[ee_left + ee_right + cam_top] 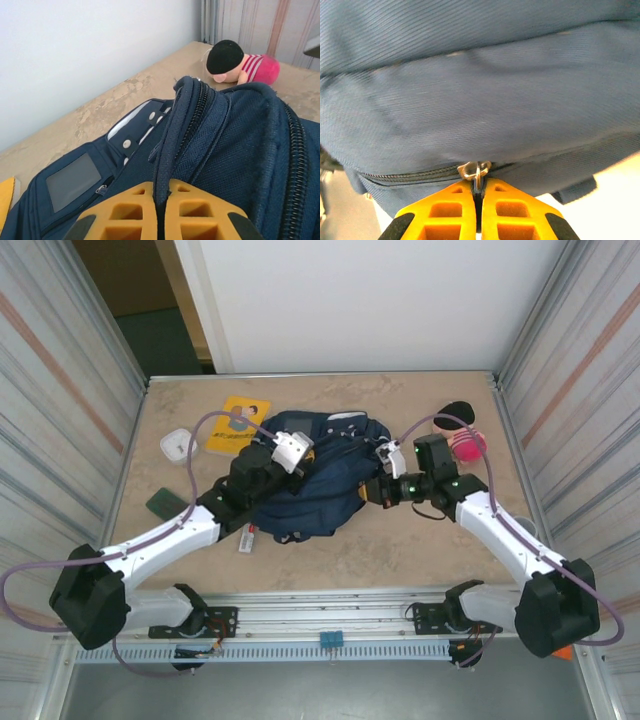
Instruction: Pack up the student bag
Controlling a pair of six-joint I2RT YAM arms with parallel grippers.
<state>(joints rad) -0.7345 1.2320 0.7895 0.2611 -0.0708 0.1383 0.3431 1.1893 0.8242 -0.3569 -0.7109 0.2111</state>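
Both grippers pinch the large navy fabric backpack [325, 490] lying centred on the beige table [420, 550] — left gripper [160, 192] clamped on a fabric fold by the zip, right gripper [479, 192] on the small metal zip pull [476, 170]. Should the fold slip, the bag drags; the thin pull may pop free.

both arms reach in toward the middle from the near corners; left gripper [160, 196] pinched tight on the student bag [240, 140]; right gripper [479, 194] clamped on its zip pull [476, 170]
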